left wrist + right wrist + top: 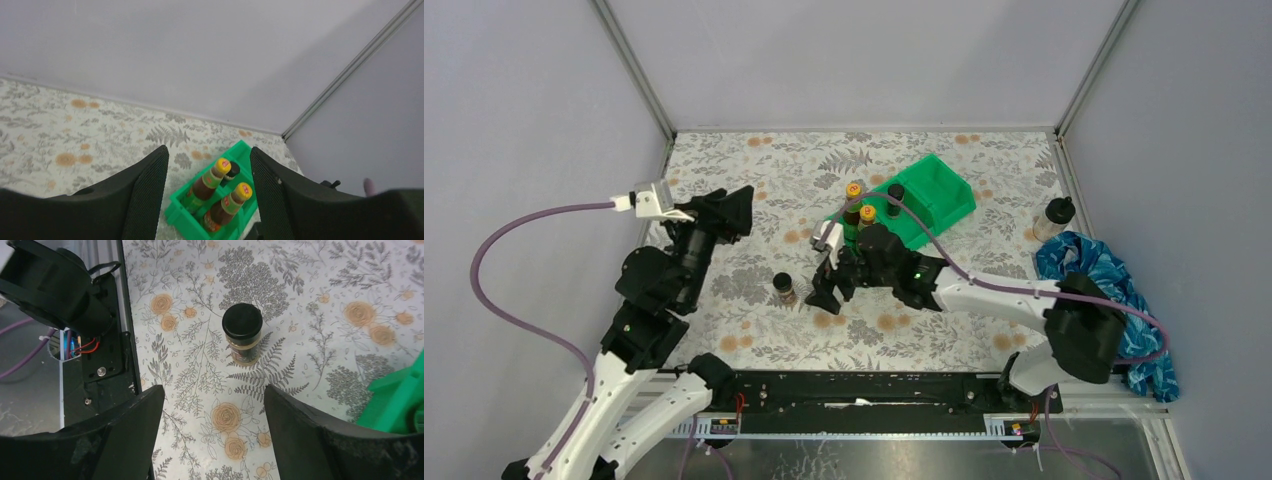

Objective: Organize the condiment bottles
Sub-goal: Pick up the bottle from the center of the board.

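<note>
Right gripper [212,392] open, empty, lined up just right of short black-capped jar [242,335], which stands near-left of green bin [944,195]. Left gripper [209,152] open too. Approach step; next, likely: advance, straddle jar, close.

Soft, even, bright light fills all three views. Ahead of the right hand [214,395], the short dark black-capped jar [242,335] casts only a faint, diffuse shadow on the floral-patterned worktop [325,285]. Focus is sharp there.
</note>
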### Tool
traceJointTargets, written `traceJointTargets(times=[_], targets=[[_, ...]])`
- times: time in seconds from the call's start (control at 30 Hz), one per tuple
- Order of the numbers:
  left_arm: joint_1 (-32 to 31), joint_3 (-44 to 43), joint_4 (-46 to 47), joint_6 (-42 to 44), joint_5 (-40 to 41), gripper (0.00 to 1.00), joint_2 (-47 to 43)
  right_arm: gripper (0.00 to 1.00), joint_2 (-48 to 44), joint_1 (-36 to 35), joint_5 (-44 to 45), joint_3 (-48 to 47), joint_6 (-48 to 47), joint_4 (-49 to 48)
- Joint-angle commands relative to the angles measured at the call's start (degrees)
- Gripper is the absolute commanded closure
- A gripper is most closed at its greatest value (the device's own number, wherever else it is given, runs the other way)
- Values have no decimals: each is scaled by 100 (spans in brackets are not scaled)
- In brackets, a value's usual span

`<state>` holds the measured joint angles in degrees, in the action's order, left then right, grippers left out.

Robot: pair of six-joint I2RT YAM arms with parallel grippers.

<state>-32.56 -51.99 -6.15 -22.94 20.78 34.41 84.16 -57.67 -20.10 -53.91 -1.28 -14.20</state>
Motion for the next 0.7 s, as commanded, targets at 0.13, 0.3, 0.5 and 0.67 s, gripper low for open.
traceJointTargets(times=[0.13,0.3,0.5,0.67], targets=[[-40,85,-1126,-263,89,34,-498,19,1046,-218,86,-870,-181,-324],[-40,75,-1161,-132,-26,34,-553,18,1525,-215,119,-1341,-340,-214],[-34,106,-1086,1,-225,33,-505,16,2022,-210,174,-1835,-524,37],[-39,132,-1012,147,-285,33,-616,9,2267,-210,166,-2036,-532,131]])
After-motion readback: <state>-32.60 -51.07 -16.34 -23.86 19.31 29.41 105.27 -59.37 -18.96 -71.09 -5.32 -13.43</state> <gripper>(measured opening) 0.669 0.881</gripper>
